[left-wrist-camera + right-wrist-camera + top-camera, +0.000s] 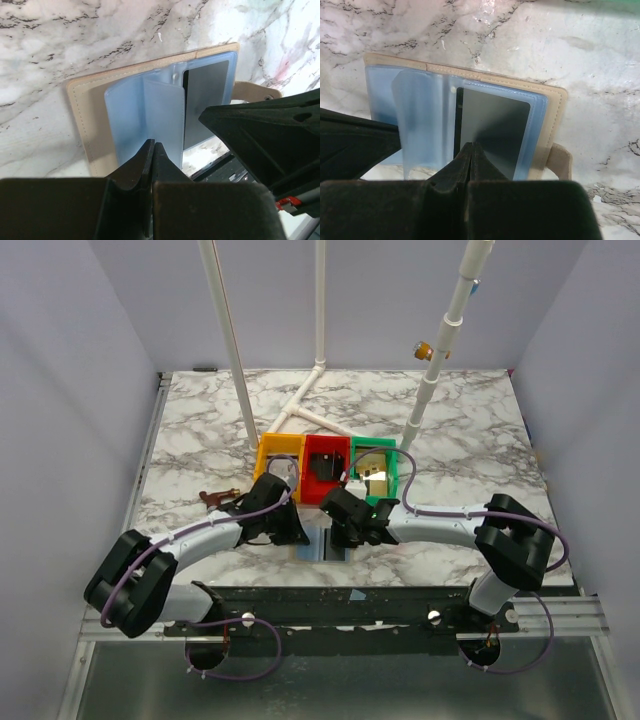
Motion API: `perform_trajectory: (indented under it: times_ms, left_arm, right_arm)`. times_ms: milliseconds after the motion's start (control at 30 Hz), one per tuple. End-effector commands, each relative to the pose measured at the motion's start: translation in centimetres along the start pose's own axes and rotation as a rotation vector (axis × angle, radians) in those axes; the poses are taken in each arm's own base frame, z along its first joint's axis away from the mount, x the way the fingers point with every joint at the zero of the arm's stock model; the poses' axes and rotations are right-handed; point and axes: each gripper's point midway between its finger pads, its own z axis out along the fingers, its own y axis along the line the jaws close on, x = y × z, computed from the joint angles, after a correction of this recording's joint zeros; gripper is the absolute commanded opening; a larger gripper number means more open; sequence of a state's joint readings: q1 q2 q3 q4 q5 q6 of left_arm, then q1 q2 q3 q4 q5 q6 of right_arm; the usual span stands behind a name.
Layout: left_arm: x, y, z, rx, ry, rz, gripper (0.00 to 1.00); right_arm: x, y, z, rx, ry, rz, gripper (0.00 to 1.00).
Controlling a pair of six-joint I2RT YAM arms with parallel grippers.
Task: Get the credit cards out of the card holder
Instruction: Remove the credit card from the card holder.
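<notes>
Open card holder (555, 115) holds a grey card (495, 125) in its blue sleeve (130, 115); left gripper (152, 147) and right gripper (470, 149), both pinched narrow, touch it.

Your left arm (205, 537) and right arm (440, 528) wear pale grey shells between bulky black joint housings (135, 588), thin purple cables (445, 512) looping along them. Your left gripper (152, 146) and right gripper (470, 148) are matte black.

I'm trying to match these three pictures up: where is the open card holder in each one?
Top external: card holder low centre, a pale sliver, mostly hidden.
Left wrist: centre, lying open.
Right wrist: centre-left, lying open.
Shared landmark: the dark card in its sleeve, seen in both wrist views.
</notes>
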State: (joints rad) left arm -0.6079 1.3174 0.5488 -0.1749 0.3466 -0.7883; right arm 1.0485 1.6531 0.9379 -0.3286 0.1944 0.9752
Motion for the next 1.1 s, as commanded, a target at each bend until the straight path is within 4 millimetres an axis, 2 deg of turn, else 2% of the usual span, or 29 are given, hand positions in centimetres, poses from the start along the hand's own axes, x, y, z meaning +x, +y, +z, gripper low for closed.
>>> perform_trajectory:
  times_ms: [0, 133, 633, 1067]
  left_arm:
    - [-0.5, 0.5, -1.2, -0.028, -0.039, 0.024, 0.0]
    - [-0.7, 0.4, -2.1, -0.027, -0.058, 0.032, 0.0]
    - [-1.9, -3.3, -3.9, 0.071, -0.062, 0.068, 0.0]
    - [-1.5, -4.2, -1.2, 0.088, 0.0, 0.072, 0.0]
  right_arm:
    - [0.0, 0.7, 0.1, -0.023, -0.002, -0.009, 0.01]
    - [-0.1, 0.9, 0.1, -0.027, -0.003, -0.014, 0.01]
    - [-0.7, 0.0, -0.9, 0.003, -0.037, 0.005, 0.01]
    - [-0.6, -1.9, -1.6, 0.066, -0.059, 0.009, 0.01]
